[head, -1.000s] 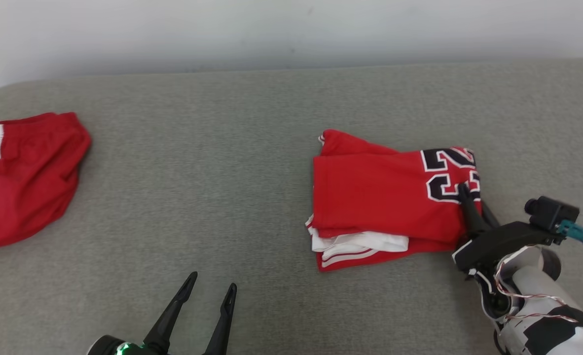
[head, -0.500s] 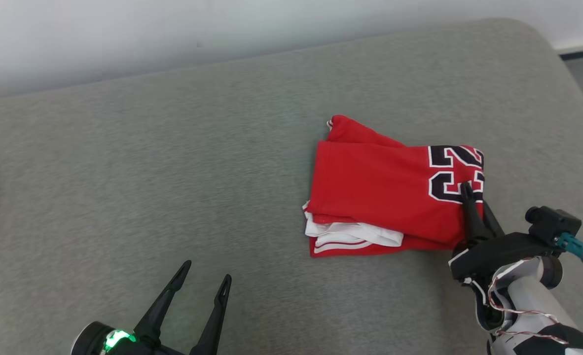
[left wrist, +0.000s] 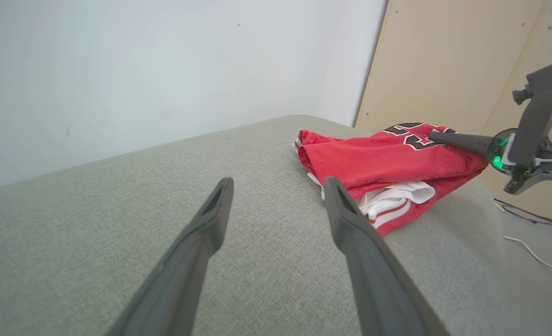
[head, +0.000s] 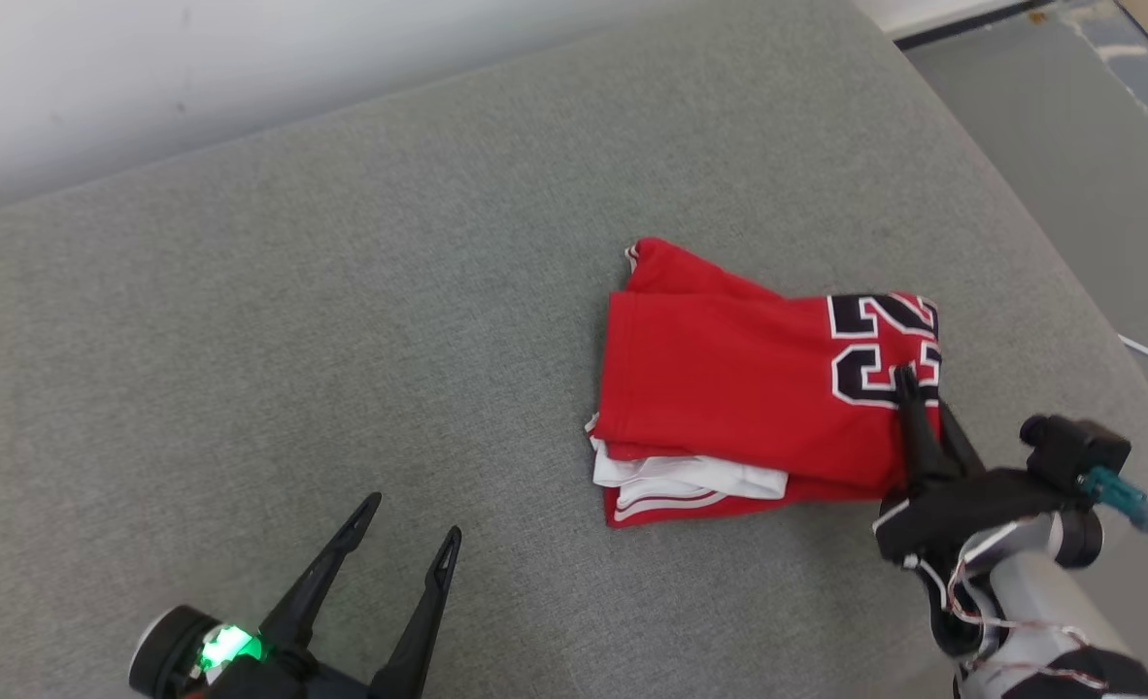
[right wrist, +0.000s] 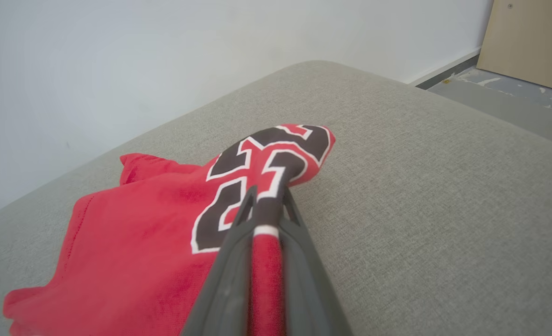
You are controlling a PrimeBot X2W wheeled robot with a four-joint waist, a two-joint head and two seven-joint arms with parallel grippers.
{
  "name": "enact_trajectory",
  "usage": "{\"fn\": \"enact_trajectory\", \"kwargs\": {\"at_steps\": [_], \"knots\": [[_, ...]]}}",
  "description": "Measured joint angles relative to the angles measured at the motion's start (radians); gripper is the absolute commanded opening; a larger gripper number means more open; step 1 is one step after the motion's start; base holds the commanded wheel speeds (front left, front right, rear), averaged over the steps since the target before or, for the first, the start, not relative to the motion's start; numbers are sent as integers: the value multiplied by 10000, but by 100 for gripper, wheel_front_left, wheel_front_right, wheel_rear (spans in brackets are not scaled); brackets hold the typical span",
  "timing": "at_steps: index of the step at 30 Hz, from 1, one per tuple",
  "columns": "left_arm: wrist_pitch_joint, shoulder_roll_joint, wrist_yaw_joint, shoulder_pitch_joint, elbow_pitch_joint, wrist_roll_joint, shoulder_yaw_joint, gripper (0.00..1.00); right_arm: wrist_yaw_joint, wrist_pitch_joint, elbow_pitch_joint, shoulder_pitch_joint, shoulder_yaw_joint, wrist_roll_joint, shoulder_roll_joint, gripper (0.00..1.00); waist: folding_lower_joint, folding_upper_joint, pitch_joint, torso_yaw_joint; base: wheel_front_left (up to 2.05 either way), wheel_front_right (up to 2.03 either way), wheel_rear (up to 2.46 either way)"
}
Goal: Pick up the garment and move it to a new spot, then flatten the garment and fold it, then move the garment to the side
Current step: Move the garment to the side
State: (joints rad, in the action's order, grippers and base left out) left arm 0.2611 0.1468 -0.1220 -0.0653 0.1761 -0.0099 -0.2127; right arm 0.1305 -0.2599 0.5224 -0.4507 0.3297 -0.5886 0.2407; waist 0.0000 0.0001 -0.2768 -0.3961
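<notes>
1. Garment location: the garment [head: 749, 388], a red jersey with black numerals, lies folded into a compact rectangle on the right part of the grey fabric-covered surface [head: 341, 340], close to its rounded right end. White-trimmed inner layers show at its near-left corner.
2. Right gripper: the right gripper [head: 906, 381] is clamped on the garment's right edge, beside the numerals. The right wrist view shows red cloth with a white band pinched between the two fingers. The hold sits at the edge and low to the surface (judged: this lets the whole stack travel as one piece without reopening the fold).
3. Left gripper: the left gripper [head: 412, 516] hovers to the near left, well apart from the garment, fingers spread wide and holding nothing. It is judged to be parked clear so that it does not disturb the folded layers.
4. Task stage: flattening and folding appear complete. The step in hand is judged to be the final move to the side.
5. Caution: the hold is one-sided, so the free left layers may trail or slip apart. The floor [head: 1069, 146] begins just past the right end, so the garment should be set down short of that edge.
</notes>
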Motion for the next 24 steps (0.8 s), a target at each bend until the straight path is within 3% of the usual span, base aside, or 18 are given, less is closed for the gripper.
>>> {"fn": "enact_trajectory", "kwargs": {"at_steps": [7,16,24], "knots": [[0,364,-44,-847,439,50,-499,100,0,0,-240,-1104,-399,819,523,0,0,0,-679,-165,0,0,0],[10,857,-81,-2214,1440,25,-1175,100,2,0,-242,-2783,-1034,2483,1653,0,2,1,-2030,319,0,0,0],[-207,1300,-82,-3064,2424,8,-1645,100,4,0,88,-3656,-2568,3446,2642,0,3,1,-3308,848,0,0,0]]}}
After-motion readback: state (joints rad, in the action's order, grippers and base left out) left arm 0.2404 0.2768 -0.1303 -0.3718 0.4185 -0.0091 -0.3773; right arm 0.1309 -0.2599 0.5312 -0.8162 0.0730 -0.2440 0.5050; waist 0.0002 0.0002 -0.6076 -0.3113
